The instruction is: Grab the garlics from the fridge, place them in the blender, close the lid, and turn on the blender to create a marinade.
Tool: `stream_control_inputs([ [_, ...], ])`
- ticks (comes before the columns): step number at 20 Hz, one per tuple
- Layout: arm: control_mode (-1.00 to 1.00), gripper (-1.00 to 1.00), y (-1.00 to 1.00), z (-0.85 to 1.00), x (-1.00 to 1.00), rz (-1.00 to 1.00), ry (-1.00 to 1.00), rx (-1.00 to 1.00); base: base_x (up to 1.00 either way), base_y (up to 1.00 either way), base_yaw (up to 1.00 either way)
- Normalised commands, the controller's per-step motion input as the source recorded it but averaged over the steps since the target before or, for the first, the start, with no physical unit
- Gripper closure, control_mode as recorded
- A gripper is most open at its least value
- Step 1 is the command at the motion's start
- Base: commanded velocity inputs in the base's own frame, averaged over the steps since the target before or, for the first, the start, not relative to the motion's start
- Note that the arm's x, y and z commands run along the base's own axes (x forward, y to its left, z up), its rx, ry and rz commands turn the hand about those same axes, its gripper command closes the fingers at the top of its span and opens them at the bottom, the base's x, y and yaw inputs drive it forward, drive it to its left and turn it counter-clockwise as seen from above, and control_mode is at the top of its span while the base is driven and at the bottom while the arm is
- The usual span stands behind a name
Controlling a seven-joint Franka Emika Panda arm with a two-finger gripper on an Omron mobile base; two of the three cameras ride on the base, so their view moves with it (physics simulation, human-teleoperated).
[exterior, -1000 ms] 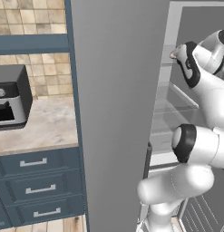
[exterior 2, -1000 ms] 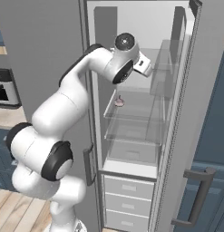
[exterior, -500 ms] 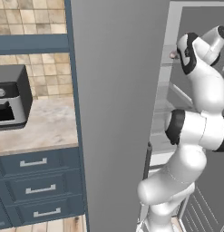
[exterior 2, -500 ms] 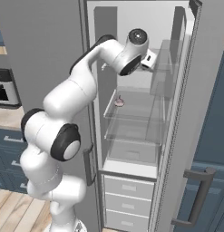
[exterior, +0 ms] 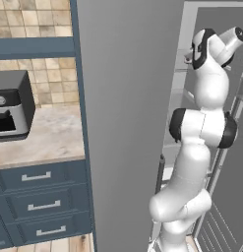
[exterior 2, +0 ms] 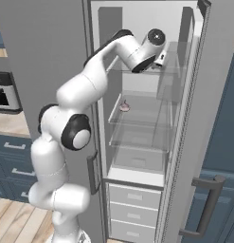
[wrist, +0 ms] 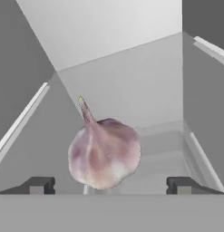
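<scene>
the fridge point(exterior 2: 137, 28) stands open, and one garlic point(exterior 2: 124, 107) lies on a clear shelf point(exterior 2: 147, 111) inside it, near the shelf's left side. in the hand view the garlic point(wrist: 104, 152) sits between the two dark fingertips point(wrist: 38, 185), touching neither. the gripper point(wrist: 109, 186) is spread wide and holds nothing. it is above the garlic's shelf, inside the fridge. the fridge door point(exterior 2: 218, 118) hangs open right of the shelf.

clear fridge shelf point(exterior 2: 142, 110), one garlic point(exterior 2: 124, 107) on it nr left edge, stem up
</scene>
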Motion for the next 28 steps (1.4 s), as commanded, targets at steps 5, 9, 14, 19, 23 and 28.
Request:
stream_control_inputs([
  [5,-1.00,-1.00,-0.30,-0.02,0.43,0.20,0.00,-0.02,0.00,0.00,0.00],
  [9,-1.00,-1.00,0.04,-0.25,0.70,0.17,0.01,-0.01,0.00,0.00,0.00],
  [14,-1.00,-1.00,0.37,-0.40,0.15,0.12,0.01,-0.11,0.00,0.00,0.00],
  [19,-1.00,1.00,0.59,-0.47,-0.11,0.04,-0.01,-0.15,0.00,0.00,0.00],
  [23,-1.00,1.00,0.34,0.00,-0.05,0.00,-0.29,-0.07,0.00,0.00,0.00],
  [28,-1.00,1.00,0.07,-0.11,-0.70,-0.09,-0.22,-0.03,0.00,0.00,0.00],
])
